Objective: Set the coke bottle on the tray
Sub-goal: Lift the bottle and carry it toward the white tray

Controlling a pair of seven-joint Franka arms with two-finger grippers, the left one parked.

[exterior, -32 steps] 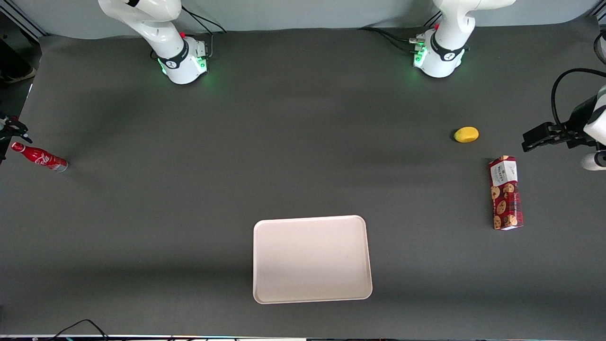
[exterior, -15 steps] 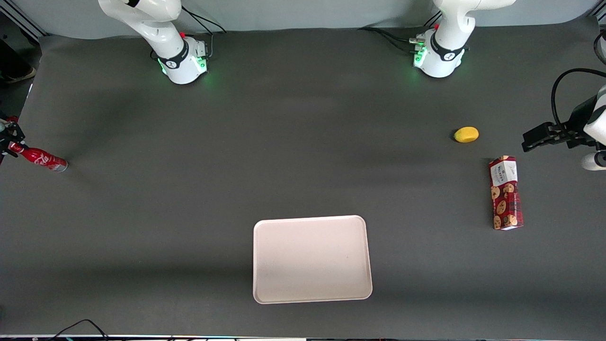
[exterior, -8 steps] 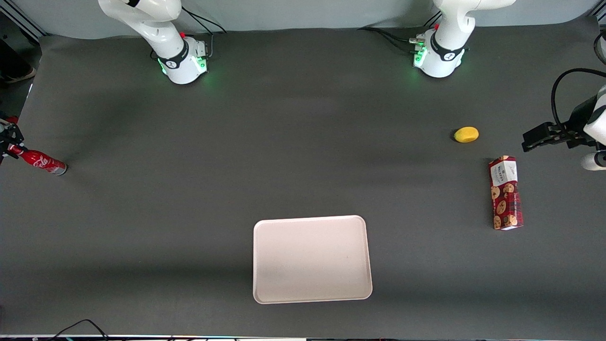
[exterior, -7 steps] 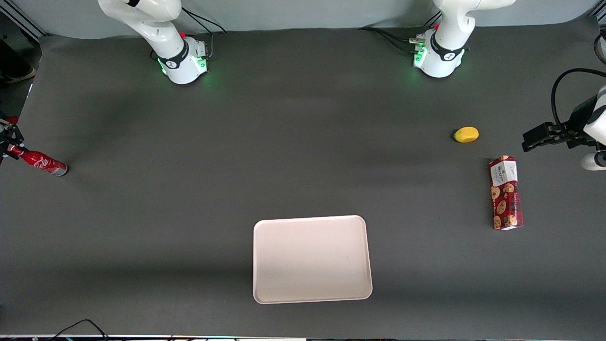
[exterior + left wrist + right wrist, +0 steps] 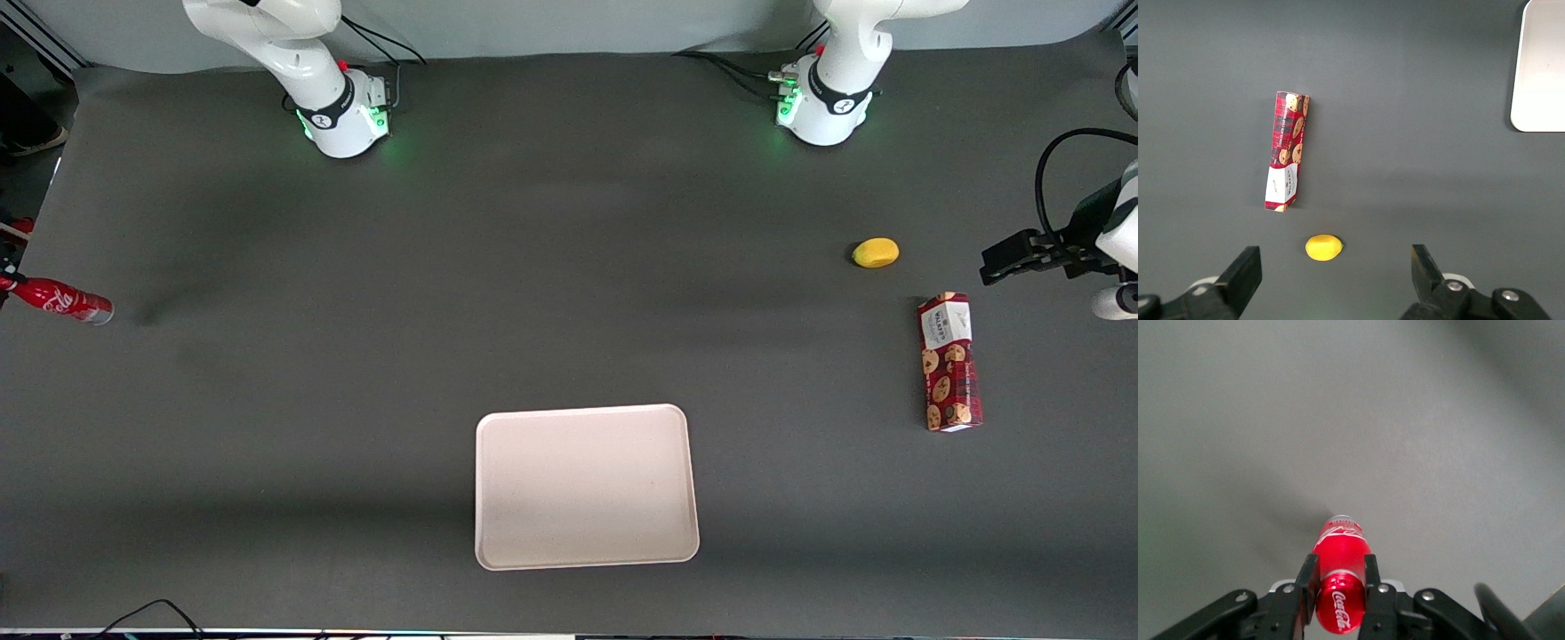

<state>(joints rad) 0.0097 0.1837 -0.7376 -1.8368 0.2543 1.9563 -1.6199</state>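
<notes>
The coke bottle point(image 5: 59, 300) is a slim red bottle with white script, at the working arm's end of the table. It hangs tilted above the table, its silvery base pointing toward the table's middle, with its shadow apart from it. My right gripper point(image 5: 5, 279) shows only at the view's edge, at the bottle's cap end. In the right wrist view the gripper point(image 5: 1340, 579) is shut on the bottle point(image 5: 1342, 545), one finger on each side of its neck. The off-white tray point(image 5: 587, 486) lies near the front camera at mid-table, far from the bottle; its corner also shows in the left wrist view point(image 5: 1540, 67).
A yellow lemon-like object point(image 5: 876, 252) and a red cookie-print box point(image 5: 949, 362) lie toward the parked arm's end of the table. Both arm bases point(image 5: 342, 116) stand along the edge farthest from the front camera. Dark mat lies between bottle and tray.
The gripper came down onto the bottle's cap end and shut on it. The bottle's base has since left the table, and the bottle has shifted slightly toward the table's end.
</notes>
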